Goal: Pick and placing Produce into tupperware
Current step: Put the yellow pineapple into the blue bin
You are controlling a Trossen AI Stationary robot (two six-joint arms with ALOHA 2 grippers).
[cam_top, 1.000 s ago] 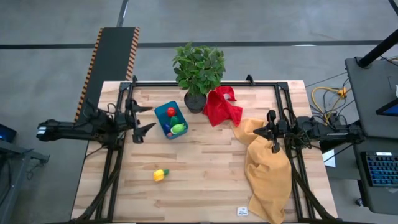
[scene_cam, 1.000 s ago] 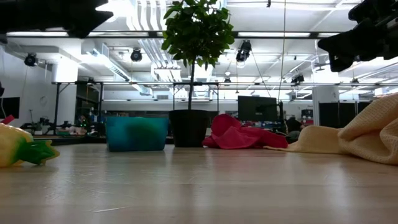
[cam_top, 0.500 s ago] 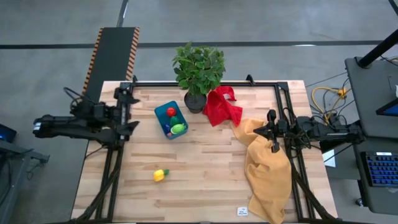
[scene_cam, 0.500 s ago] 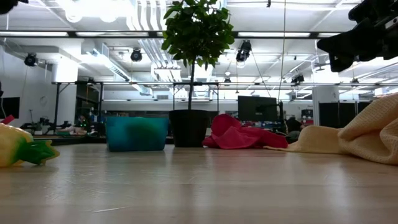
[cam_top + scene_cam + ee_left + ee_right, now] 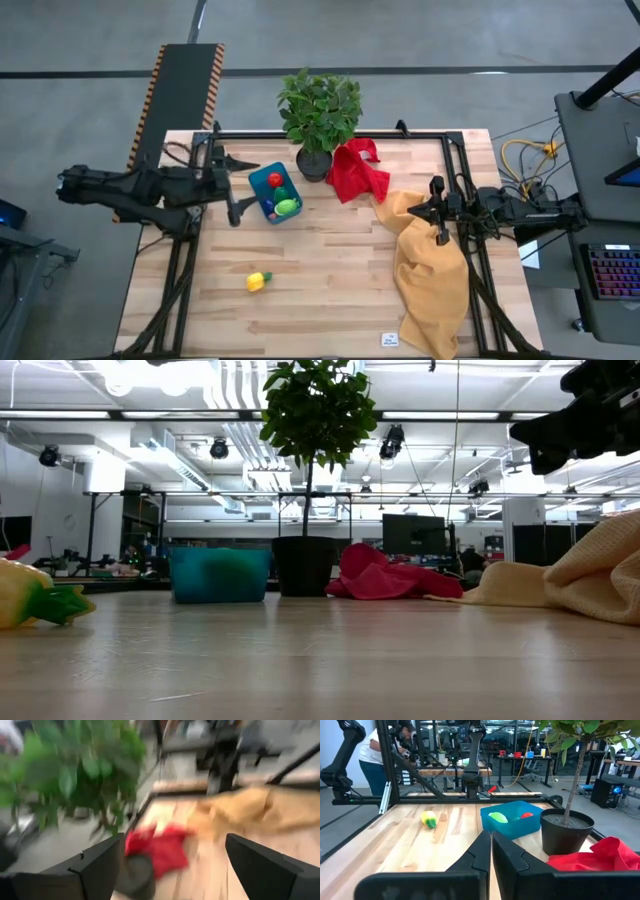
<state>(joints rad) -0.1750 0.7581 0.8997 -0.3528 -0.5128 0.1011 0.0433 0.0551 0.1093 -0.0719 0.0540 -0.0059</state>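
The blue tupperware (image 5: 268, 190) stands on its base on the table, left of the plant pot, with a red piece (image 5: 274, 180) and a green piece (image 5: 287, 207) of produce inside. In the low view the tupperware (image 5: 220, 575) sits far back. A yellow piece of produce with a green end (image 5: 258, 282) lies alone on the wood nearer the front edge, and the same yellow piece (image 5: 35, 600) shows at the left of the low view. My left gripper (image 5: 240, 188) hovers open just left of the tub. My right gripper (image 5: 440, 228) is shut above the yellow cloth.
A leafy potted plant (image 5: 318, 120) stands right of the tub near the far edge. A crumpled red cloth (image 5: 358, 172) lies beside the pot. A large yellow cloth (image 5: 430, 270) covers the right side down to the near edge. Bare wood lies around the yellow piece.
My left gripper drew back toward the table's left edge, then swung forward again toward the tub and ended closer to it than before. It stayed open throughout. The left wrist view is smeared by this motion. The produce, tub and cloths kept their places.
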